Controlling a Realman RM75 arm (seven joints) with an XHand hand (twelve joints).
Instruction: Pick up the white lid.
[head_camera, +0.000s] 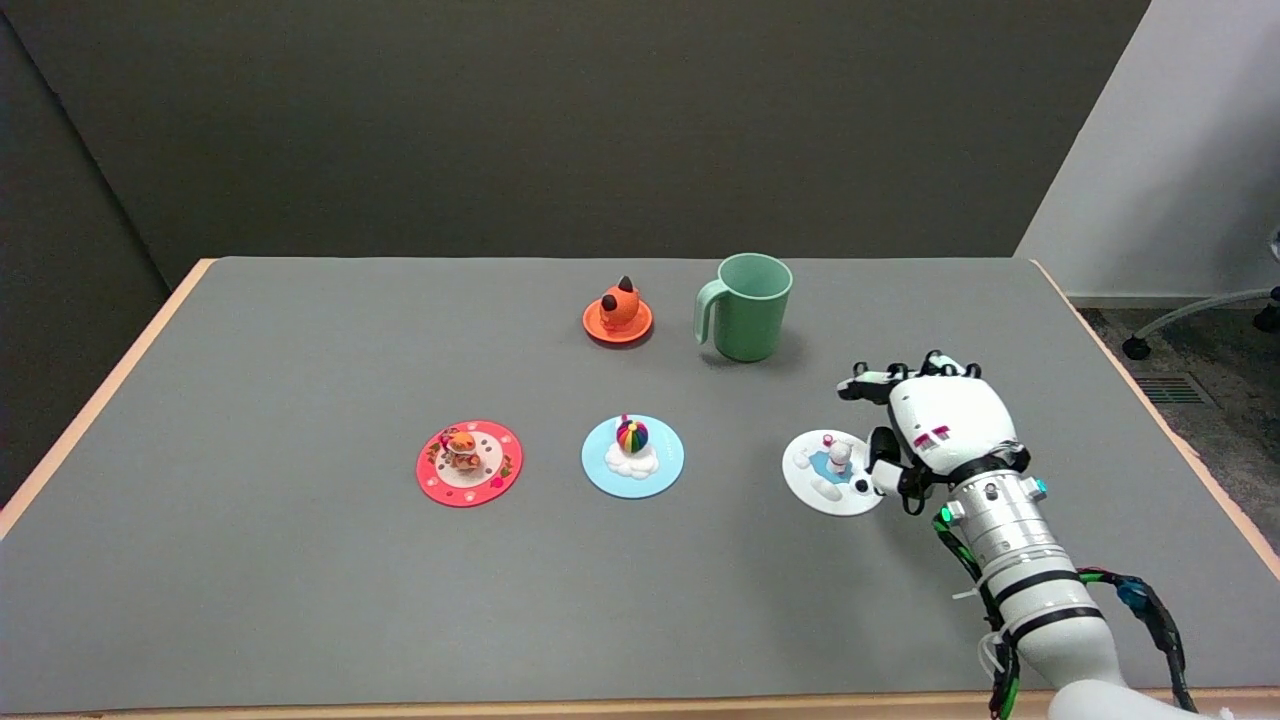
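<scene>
The robot hand comes in from the table's near right corner and sits low just right of the white lid, its back to the camera. The thumb reaches to the lid's right rim and the other fingers stretch out beyond the lid's far side; none of them has hold of the lid. The white lid lies flat on the table, toward the right edge, with a small figure on top. Left of it in the same row lie a blue lid and then a red lid. Farther back, toward the far edge, stand an orange lid and, just to its right, an upright green cup.
</scene>
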